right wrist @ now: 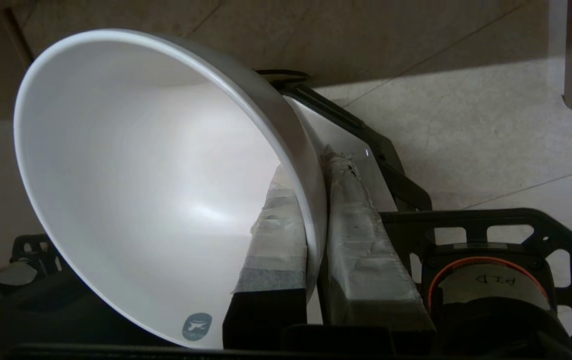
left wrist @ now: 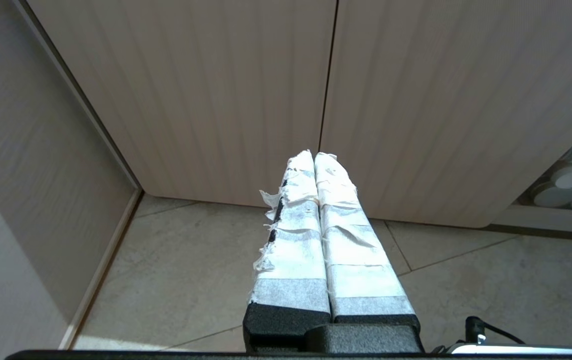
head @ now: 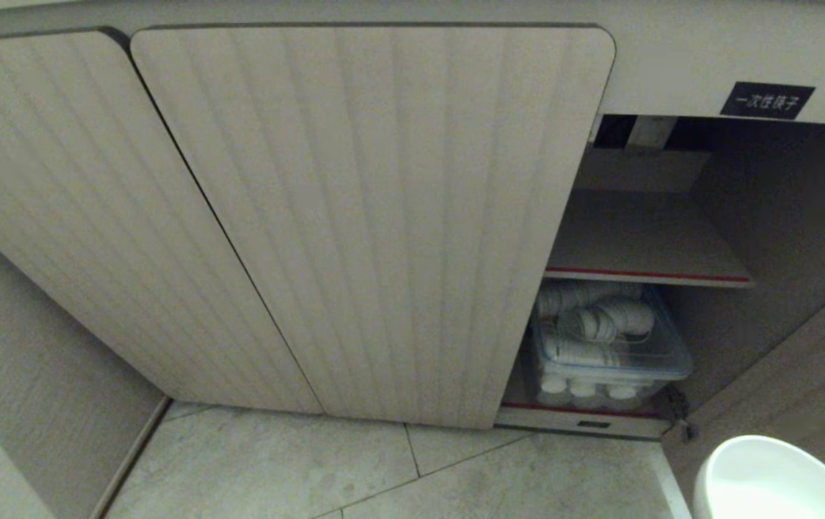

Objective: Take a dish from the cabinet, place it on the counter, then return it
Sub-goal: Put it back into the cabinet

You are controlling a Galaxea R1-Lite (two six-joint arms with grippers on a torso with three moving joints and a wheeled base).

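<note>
Gripping the rim of the small plain white round ceramic bowl (right wrist: 151,185), the right end effector (right wrist: 315,240) has one tape-wrapped finger (right wrist: 278,240) inside the wall and the other outside, clamped on the thin edge. From the head camera the bowl shows low at the near right, above the pale tiled floor (head: 383,468) and just in front of the open right side of the low beige ribbed wood-grain cabinet (head: 354,216). Inside that opening sit a bare red-edged inner shelf (head: 643,245) and, below it, a clear plastic bin of stacked white cups (head: 599,346); a small black label with white characters (head: 766,100) is fixed above. The worktop is not in view.

The left end effector (left wrist: 314,156) hangs idle with its taped fingers pressed together, pointing at the closed doors on the left.

The bowl looks rigid, light and glossy, so it will likely be slippery and would chip or shatter if dropped on tile. A pinch across the rim is the sensible hold, since the deep curved sides offer nothing else; held this way it may swing or pivot, so moves should stay slow and level.
</note>
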